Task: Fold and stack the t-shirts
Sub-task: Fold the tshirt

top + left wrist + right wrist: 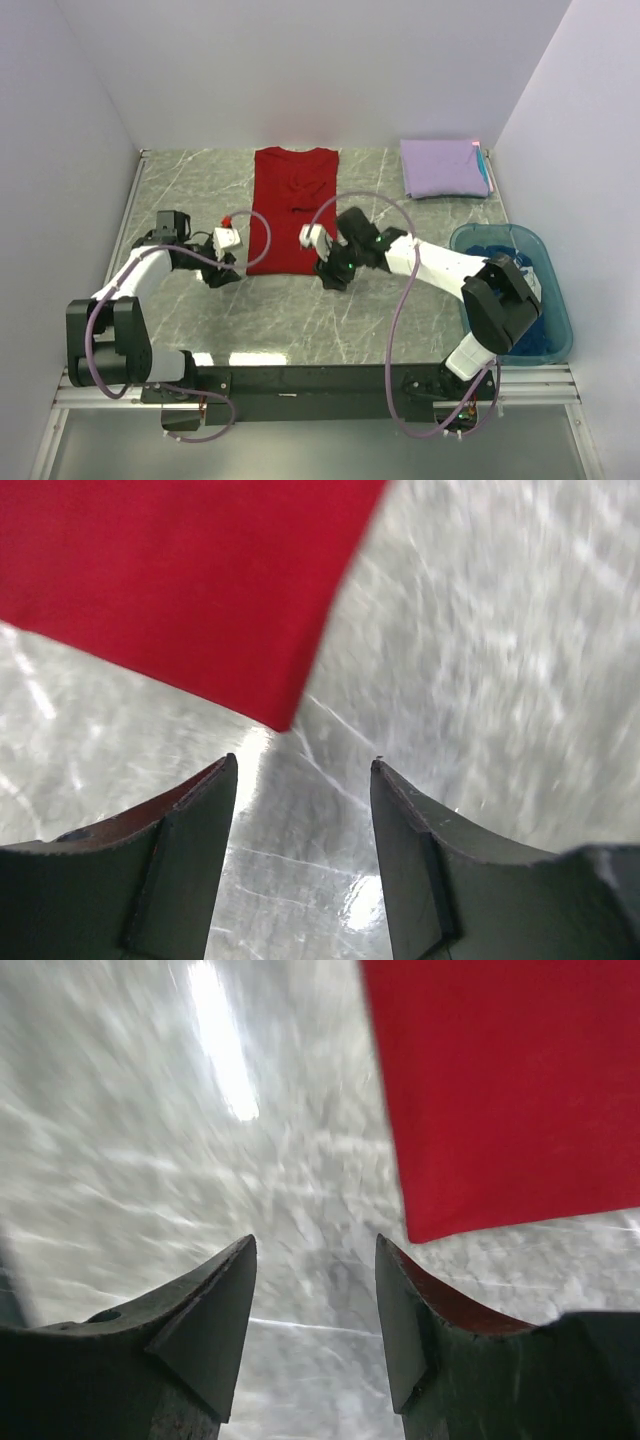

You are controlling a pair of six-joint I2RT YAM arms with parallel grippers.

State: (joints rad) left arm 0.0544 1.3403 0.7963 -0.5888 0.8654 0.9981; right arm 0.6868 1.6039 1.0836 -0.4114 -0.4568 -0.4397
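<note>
Just ahead of both claws lies the red t-shirt point(293, 205), flat on the table point(400, 300) as a long narrow strip with its sleeves tucked in. One near corner sits just beyond the left gripper point(305, 765) and the other just beyond the right gripper point(315, 1245). Each claw stands wide with nothing between its fingers, low over bare marble and not touching the cloth. Well off to the right claw's far side rests the lavender t-shirt point(445, 167), already a neat folded rectangle. The dark blue t-shirt point(497, 249) is bunched inside the teal tub point(560, 330) beside the right arm, unfolded. By my reading, one shirt is finished, the red one is partway and wants cross folds before going onto the lavender one, and the blue one has not been started.
</note>
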